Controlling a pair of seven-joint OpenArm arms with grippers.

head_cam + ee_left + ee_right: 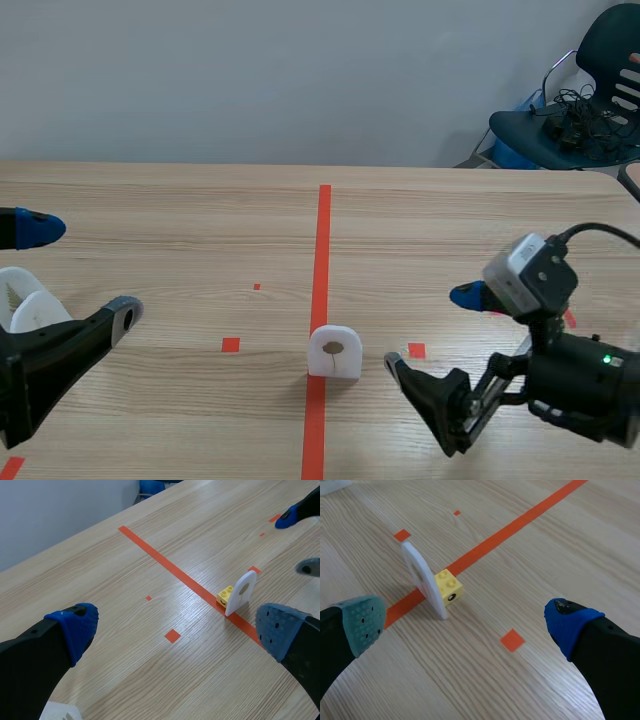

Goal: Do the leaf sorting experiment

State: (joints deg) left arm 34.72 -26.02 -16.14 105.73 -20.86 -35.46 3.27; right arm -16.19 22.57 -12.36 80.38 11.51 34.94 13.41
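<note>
**Leaf sorting barely begun; both grippers empty.**

We find the white leaf card [333,352] upright on the orange centre line, with a yellow brick [448,586] touching its back. Nothing grasps it. The left gripper [82,270] and the right gripper [430,328] flank it, fingers spread wide and holding nothing. Two more white pieces sit by the left gripper; they are partly cut off and may be other cards. We judge most of the sorting left to do. The desk [180,220] is pale wood; behind it are a plain wall and a dark chair [590,110] bearing cables.
</note>
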